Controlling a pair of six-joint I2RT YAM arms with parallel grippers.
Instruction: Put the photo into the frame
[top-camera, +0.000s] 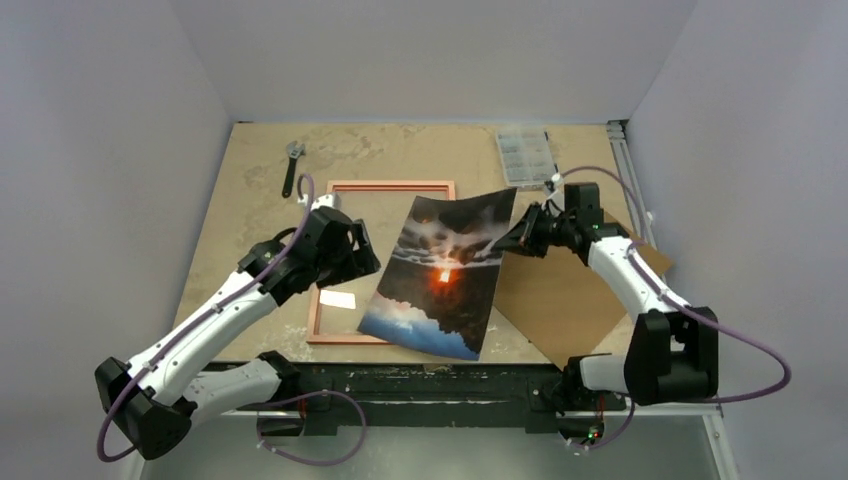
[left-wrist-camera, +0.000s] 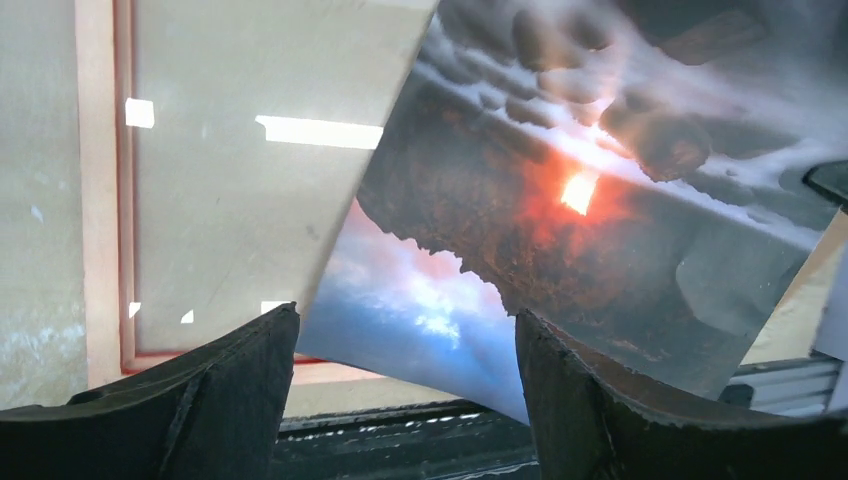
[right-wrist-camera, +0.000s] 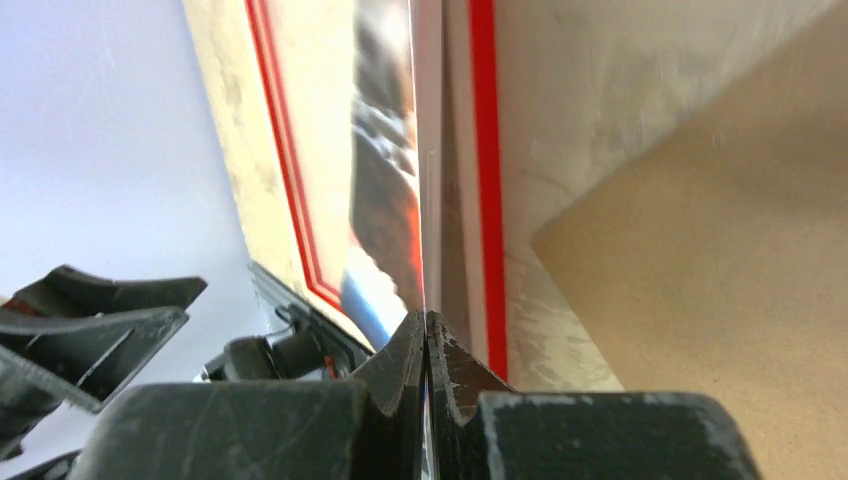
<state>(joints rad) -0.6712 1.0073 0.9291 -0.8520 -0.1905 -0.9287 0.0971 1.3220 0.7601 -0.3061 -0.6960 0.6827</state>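
Observation:
The photo (top-camera: 445, 275) of dark rocks, a red sunset and blue water faces up, its right edge lifted and its near corner low over the table's front. My right gripper (top-camera: 505, 243) is shut on that right edge; in the right wrist view the jaws (right-wrist-camera: 428, 318) pinch the sheet (right-wrist-camera: 385, 180) edge-on. The frame (top-camera: 390, 185) lies flat on the table, partly under the photo's left side; its border (left-wrist-camera: 100, 200) shows beside the photo (left-wrist-camera: 560, 230). My left gripper (top-camera: 372, 262) hangs open over the frame at the photo's left edge, its fingers (left-wrist-camera: 405, 315) holding nothing.
A brown backing board (top-camera: 570, 300) lies on the table under my right arm. A small white patch of reflected light shows inside the frame. A wrench (top-camera: 291, 165) and a clear parts box (top-camera: 526, 155) sit at the back. A black rail (top-camera: 430, 378) runs along the near edge.

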